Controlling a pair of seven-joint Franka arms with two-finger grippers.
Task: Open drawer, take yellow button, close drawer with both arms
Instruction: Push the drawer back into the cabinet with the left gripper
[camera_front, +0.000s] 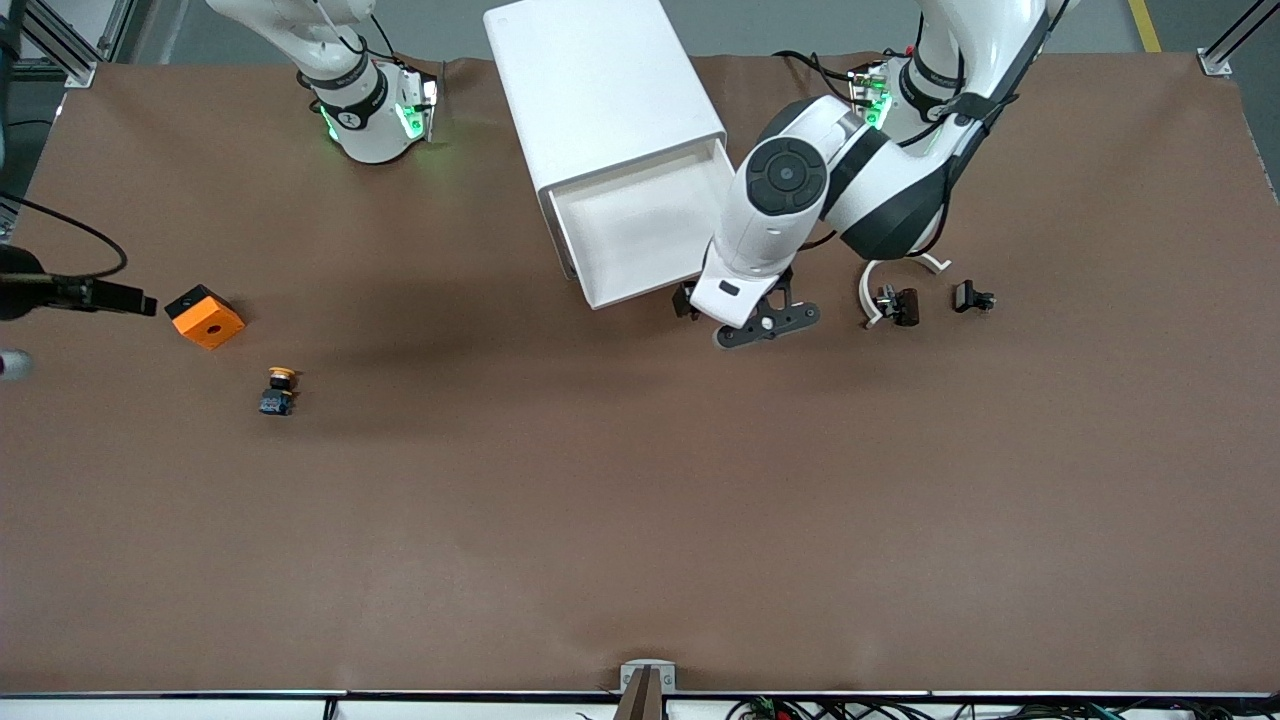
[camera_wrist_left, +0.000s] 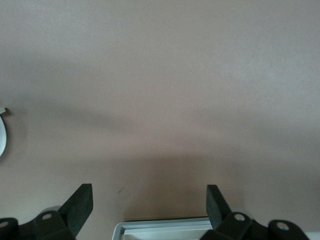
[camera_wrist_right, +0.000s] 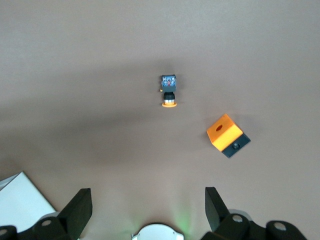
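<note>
Drawer (camera_front: 640, 235) is pulled out, left gripper (camera_front: 745, 318) open at its front edge to push it shut; button (camera_front: 279, 391) lies on desk (camera_front: 640, 520), right gripper open w/ nothing held.

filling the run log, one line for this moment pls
drawer: open | button: on table near orange block | left end effector: open at drawer front | right end effector: open, above table

Orange-capped, dark-bodied button (camera_front: 279, 390); white drawer (camera_front: 640, 232); brown table (camera_front: 640, 520).
</note>
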